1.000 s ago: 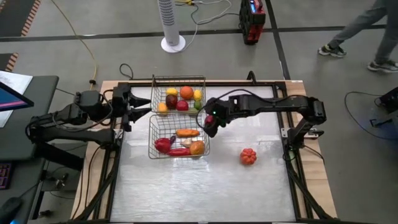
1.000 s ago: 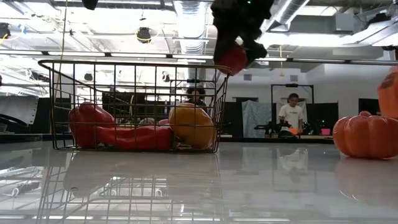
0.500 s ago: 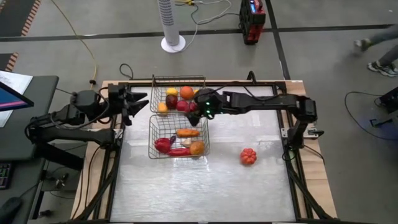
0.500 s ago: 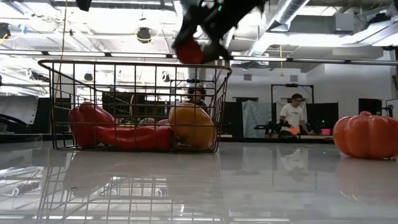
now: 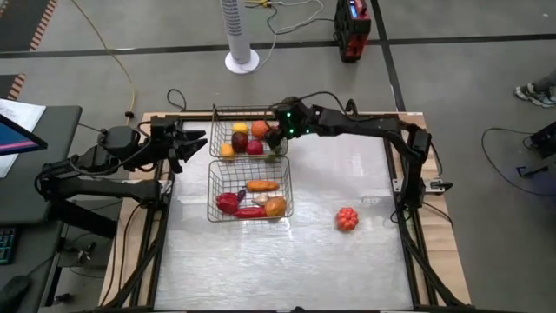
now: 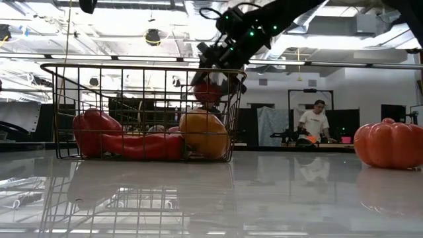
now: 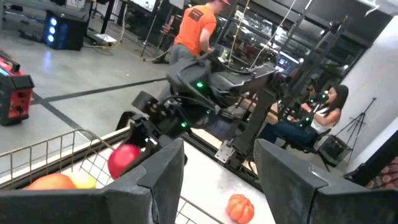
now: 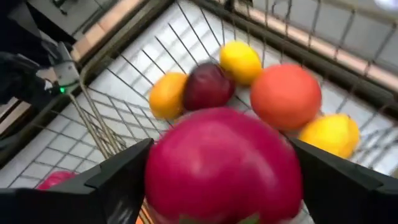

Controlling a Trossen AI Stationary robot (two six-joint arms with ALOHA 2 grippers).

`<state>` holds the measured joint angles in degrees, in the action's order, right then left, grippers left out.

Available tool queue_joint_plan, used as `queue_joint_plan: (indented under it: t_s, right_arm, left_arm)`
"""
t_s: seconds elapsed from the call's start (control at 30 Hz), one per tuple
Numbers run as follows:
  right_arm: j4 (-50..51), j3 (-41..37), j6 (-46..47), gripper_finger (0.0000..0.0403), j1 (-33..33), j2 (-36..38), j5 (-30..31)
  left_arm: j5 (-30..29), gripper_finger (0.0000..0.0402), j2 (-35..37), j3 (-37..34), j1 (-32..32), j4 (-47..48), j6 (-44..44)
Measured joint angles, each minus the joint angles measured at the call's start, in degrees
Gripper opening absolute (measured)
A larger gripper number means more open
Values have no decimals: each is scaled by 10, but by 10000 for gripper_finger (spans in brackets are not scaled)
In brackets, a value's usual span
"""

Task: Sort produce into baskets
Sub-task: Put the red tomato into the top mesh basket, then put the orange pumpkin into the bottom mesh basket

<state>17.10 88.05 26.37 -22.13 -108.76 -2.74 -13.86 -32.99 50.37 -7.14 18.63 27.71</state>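
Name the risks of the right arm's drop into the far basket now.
The right gripper holds the red fruit over the far basket's right edge, so a release here might bounce it off the rim. The basket already holds several fruits, so it could also roll off them.

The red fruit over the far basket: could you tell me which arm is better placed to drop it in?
Right: the right gripper already holds the red fruit above the far basket; the left gripper waits open beside it.

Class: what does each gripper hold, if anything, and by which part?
The right gripper clamps a red fruit across its sides. The left gripper holds nothing.
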Motion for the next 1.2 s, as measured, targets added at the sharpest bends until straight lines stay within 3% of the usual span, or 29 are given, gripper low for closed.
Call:
queue_joint_plan:
  t_s: [0.27,0.47,0.6,0.77,1.2]
  right_arm:
    - [46,3,6,396,-16,1,-35]
    - [277,89,-31,391,7,1,-28]
    - [444,148,-67,381,52,1,24]
    - [570,173,-50,373,111,2,34]
    - [679,154,72,369,280,4,97]
  left_arm:
    - [1,183,0,0,0,0,5]
    - [5,183,0,0,0,15,-23]
    - [3,183,0,0,0,28,-48]
    - [-3,183,0,0,0,33,-68]
    - [46,183,0,0,0,57,-58]
